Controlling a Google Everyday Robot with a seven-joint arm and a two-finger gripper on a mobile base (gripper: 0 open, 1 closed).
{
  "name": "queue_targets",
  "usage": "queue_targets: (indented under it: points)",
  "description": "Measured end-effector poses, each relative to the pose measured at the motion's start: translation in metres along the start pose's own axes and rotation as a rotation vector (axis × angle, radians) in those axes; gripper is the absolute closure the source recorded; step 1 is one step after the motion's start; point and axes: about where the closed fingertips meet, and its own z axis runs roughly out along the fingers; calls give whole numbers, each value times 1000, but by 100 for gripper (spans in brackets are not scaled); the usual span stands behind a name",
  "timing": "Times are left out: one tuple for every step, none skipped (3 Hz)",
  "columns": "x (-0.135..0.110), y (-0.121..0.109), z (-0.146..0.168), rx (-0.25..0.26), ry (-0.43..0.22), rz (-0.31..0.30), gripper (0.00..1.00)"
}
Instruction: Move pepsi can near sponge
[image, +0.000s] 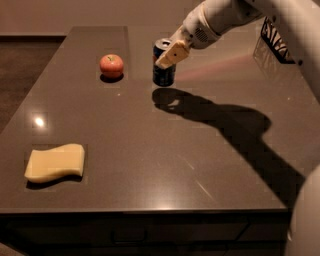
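Note:
The dark blue pepsi can (163, 74) is upright at the far middle of the dark table (165, 165), right of the apple. My gripper (166, 54) reaches in from the upper right and is shut on the can's upper part; one tan finger (172, 53) crosses its front. The can seems to hang just above the tabletop, over its shadow. The pale-yellow sponge (55, 162) lies flat near the front left corner, far from the can.
A red-orange apple (111, 65) sits at the far left, close to the can. A black-and-white striped object (276, 39) stands at the far right edge. The arm's shadow runs across the table's right half. Part of my white arm fills the lower right corner.

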Motion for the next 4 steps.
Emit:
queue_targets:
  points:
    - [-16, 51, 4, -90, -15, -127, 100]
    - [-30, 110, 9, -198, -21, -278, 100]
    - [-37, 140, 12, -263, -31, -356, 100]
    - [-38, 142, 13, -269, -32, -366, 100]
